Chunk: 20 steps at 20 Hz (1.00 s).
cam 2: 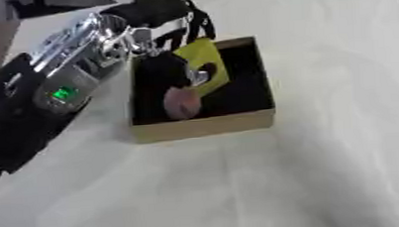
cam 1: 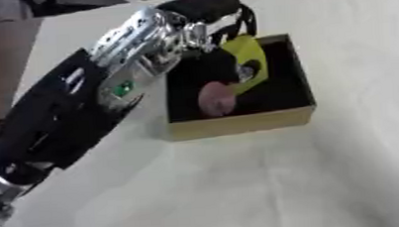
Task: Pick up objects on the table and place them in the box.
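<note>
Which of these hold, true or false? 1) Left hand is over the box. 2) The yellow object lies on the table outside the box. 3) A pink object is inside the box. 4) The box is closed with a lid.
1) True: the left hand reaches into the box.
2) False: the yellow object is at the hand, above the box interior.
3) True: the pink object is inside.
4) False: the box is open-topped.

Your left hand [cam 1: 221, 59] is black, its arm silver with a green light. Inside the tan, black-lined box [cam 1: 238, 124] you see a yellow object [cam 1: 250, 53] and a pink one [cam 1: 217, 98].
</note>
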Motion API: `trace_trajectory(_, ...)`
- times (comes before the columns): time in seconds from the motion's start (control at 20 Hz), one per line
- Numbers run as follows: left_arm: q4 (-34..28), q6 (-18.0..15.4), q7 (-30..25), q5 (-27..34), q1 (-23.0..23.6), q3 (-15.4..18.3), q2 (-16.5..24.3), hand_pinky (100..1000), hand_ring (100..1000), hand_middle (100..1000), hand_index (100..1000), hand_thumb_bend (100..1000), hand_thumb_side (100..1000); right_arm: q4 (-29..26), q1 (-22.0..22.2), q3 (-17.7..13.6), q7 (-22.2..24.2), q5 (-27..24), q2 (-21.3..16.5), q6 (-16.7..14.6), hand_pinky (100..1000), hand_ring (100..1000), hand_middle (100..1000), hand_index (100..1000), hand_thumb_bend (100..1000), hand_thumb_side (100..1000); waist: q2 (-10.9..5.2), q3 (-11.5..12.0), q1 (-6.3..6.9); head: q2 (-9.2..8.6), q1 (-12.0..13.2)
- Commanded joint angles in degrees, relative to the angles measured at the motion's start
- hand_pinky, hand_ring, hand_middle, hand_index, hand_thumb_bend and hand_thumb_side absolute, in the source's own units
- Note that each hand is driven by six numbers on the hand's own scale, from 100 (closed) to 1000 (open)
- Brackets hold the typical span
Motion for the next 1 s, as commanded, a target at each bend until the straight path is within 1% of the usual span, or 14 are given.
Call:
trace_trajectory(0.05, 1.8, -1.46, 1.22, 0.48, -0.61, 0.32, 0.09, 431, 492, 483, 767, 100, 442, -1.28, -1.24, -0.3, -0.04, -0.27, -0.5, 0.11, 981, 853, 623, 714, 100, 775, -1.05, -0.15, -0.37, -0.3, 0.11)
trace_trajectory(0.1, 2.42, -1.9, 1.54, 0.59, -0.55, 0.44, -0.02, 444, 503, 495, 771, 100, 455, -1.27, -1.25, -0.32, -0.06, -0.29, -0.52, 0.11, 981, 853, 623, 715, 100, 775, -1.01, -0.19, -0.37, -0.29, 0.12)
trace_trajectory(0.15, 3.02, -2.36, 1.85, 0.59, -0.49, 0.59, -0.09, 494, 553, 556, 798, 100, 513, -1.27, -1.26, -0.33, -0.05, -0.31, -0.52, 0.13, 981, 853, 623, 715, 100, 775, -0.97, -0.22, -0.36, -0.31, 0.13)
trace_trajectory(0.2, 3.51, -2.84, 2.05, 0.44, -0.42, 0.72, -0.12, 513, 579, 586, 814, 124, 542, -1.27, -1.26, -0.33, -0.02, -0.32, -0.53, 0.15, 981, 853, 623, 715, 100, 776, -0.95, -0.23, -0.36, -0.32, 0.12)
trace_trajectory(0.25, 3.88, -3.3, 2.15, 0.08, -0.38, 0.84, -0.12, 557, 642, 646, 827, 187, 590, -1.27, -1.24, -0.35, -0.01, -0.34, -0.55, 0.17, 981, 853, 623, 715, 100, 775, -0.94, -0.22, -0.35, -0.31, 0.1)
trace_trajectory(0.35, 4.41, -3.98, 2.01, -1.44, -0.29, 1.11, -0.1, 602, 698, 689, 838, 232, 620, -1.31, -1.18, -0.38, -0.04, -0.4, -0.55, 0.22, 981, 853, 622, 715, 100, 775, -0.95, -0.18, -0.33, -0.32, 0.07)
trace_trajectory(0.4, 4.68, -4.13, 1.75, -2.25, -0.24, 1.24, -0.11, 611, 706, 696, 842, 246, 625, -1.34, -1.15, -0.38, -0.03, -0.43, -0.52, 0.25, 981, 853, 622, 715, 100, 775, -0.95, -0.17, -0.33, -0.36, 0.06)
trace_trajectory(0.5, 4.97, -4.26, 1.08, -3.88, -0.13, 1.37, -0.07, 660, 753, 730, 868, 318, 647, -1.4, -1.1, -0.39, -0.02, -0.48, -0.49, 0.31, 981, 853, 622, 715, 100, 775, -0.96, -0.18, -0.34, -0.4, 0.03)
trace_trajectory(0.6, 4.95, -4.08, 0.27, -5.35, -0.02, 1.59, -0.08, 681, 778, 747, 882, 364, 678, -1.45, -1.04, -0.42, -0.05, -0.51, -0.45, 0.35, 981, 853, 622, 715, 100, 774, -0.98, -0.18, -0.38, -0.35, 0.04)
trace_trajectory(0.7, 4.15, -3.59, -0.39, -6.02, 0.08, 1.98, -0.15, 701, 801, 761, 893, 412, 732, -1.48, -0.89, -0.46, -0.07, -0.53, -0.44, 0.42, 982, 853, 622, 715, 100, 776, -1.05, -0.1, -0.42, -0.28, 0.04)
trace_trajectory(0.85, 0.99, -2.16, -1.3, -5.95, 0.08, 2.73, -0.03, 715, 819, 768, 902, 440, 769, -1.55, -0.55, -0.51, -0.07, -0.61, -0.41, 0.58, 982, 853, 622, 715, 100, 775, -1.23, 0.13, -0.44, -0.05, -0.04)
trace_trajectory(1.0, -3.92, -0.73, -2.85, -5.08, 0.0, 3.79, 0.49, 713, 821, 769, 904, 447, 792, -1.69, -0.36, -0.57, -0.11, -0.63, -0.4, 0.65, 981, 853, 622, 714, 100, 772, -1.46, 0.46, -0.51, 0.17, -0.26)
